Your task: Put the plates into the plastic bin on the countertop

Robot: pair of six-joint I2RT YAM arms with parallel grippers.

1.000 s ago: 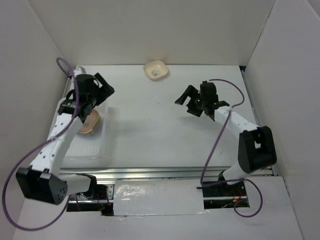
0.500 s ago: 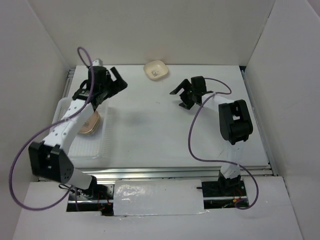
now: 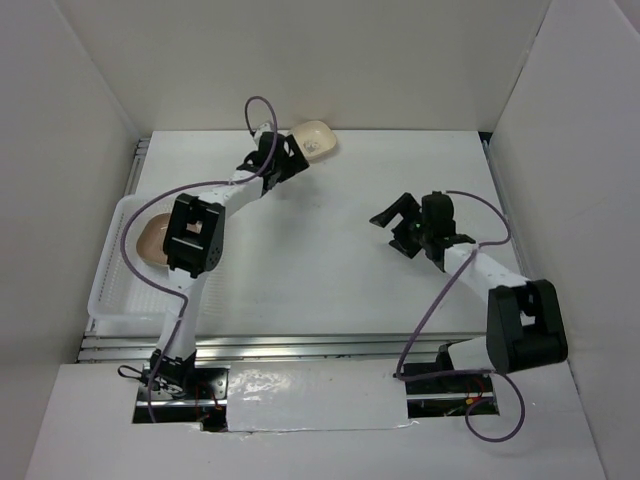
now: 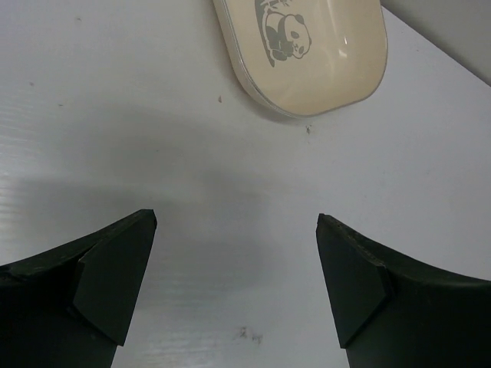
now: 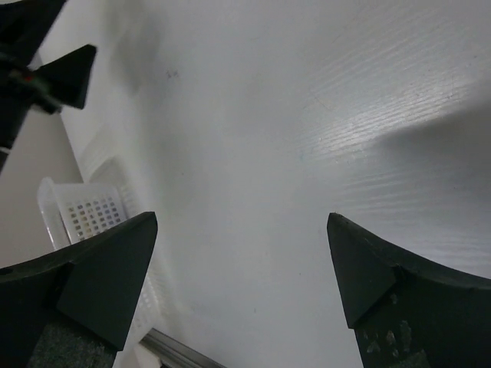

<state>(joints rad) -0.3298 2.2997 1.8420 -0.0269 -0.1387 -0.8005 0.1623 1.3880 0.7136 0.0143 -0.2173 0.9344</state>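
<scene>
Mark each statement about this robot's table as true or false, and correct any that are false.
1. The left gripper is open, with the cream plate just ahead of it and not held. True.
2. The cream plate has a panda print at its centre. True.
3. The right gripper is carrying a plate. False: it is open and empty over the bare countertop.
4. The plastic bin has nothing in it. False: a tan plate lies inside.
5. The cream plate sits at the near edge, by the arm bases. False: it lies at the far edge, by the back wall.
</scene>
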